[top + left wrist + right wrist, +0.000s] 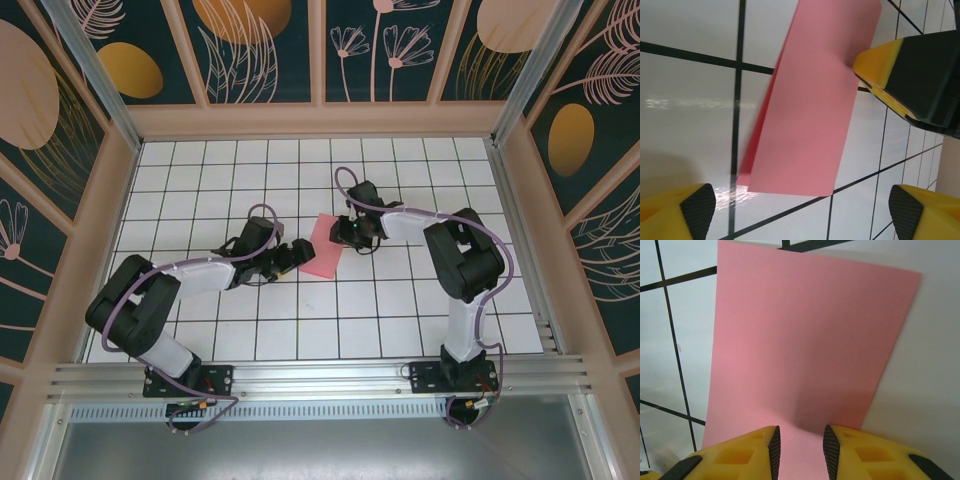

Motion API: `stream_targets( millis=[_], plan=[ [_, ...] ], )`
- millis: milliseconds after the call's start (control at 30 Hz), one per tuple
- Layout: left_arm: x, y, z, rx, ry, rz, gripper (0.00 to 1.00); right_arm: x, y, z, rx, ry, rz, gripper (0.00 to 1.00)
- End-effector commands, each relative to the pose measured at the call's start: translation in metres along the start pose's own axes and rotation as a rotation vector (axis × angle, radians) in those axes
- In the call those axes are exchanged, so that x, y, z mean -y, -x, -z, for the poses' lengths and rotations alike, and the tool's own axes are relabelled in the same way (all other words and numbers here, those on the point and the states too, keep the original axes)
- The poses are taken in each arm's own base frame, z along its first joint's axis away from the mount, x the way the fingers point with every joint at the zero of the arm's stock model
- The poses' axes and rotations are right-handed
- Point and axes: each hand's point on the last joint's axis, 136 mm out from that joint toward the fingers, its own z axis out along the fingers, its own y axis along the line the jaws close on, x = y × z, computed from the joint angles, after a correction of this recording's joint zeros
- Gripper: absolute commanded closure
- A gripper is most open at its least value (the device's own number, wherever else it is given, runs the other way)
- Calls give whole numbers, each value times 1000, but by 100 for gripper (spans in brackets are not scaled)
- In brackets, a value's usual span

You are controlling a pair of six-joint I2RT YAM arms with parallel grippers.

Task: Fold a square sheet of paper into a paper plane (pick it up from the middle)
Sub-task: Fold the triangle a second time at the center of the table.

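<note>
The square sheet of paper point(325, 247) is pink-red and lies folded in half, as a long rectangle, near the middle of the white gridded board point(200, 190). In the left wrist view the paper point(810, 110) shows two layers slightly offset at its near left edge. My left gripper point(290, 258) sits low at the paper's left end, open wide, its jaws point(801, 212) straddling the paper's end. My right gripper point(348, 235) is at the paper's right side. Its jaws point(801, 450) stand narrowly apart, tips down on the pink sheet point(805, 340). One of its yellow fingertips point(880, 65) touches the paper's edge.
Wooden frame walls with dark floral panels point(320, 120) enclose the board on three sides. An aluminium rail point(320, 375) runs along the near edge where both arm bases are bolted. Bare grid tiles lie all around the paper.
</note>
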Motion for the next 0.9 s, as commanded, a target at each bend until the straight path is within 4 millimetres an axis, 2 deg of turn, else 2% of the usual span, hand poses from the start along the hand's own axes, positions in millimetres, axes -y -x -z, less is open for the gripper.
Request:
stream_targets(
  millis=[0,333,867],
  plan=[
    [18,2,-5,-13,-54,-7,9,28,-15,-17,-49,-68,-40,67],
    [15,-1,-11,-30,-31,-10,9,29,-17,-18,-55,-66,-41,68],
    [38,-4,-15,-63,-104,-63,11,31,-20,-19,-62,-65,-41,70]
  ],
)
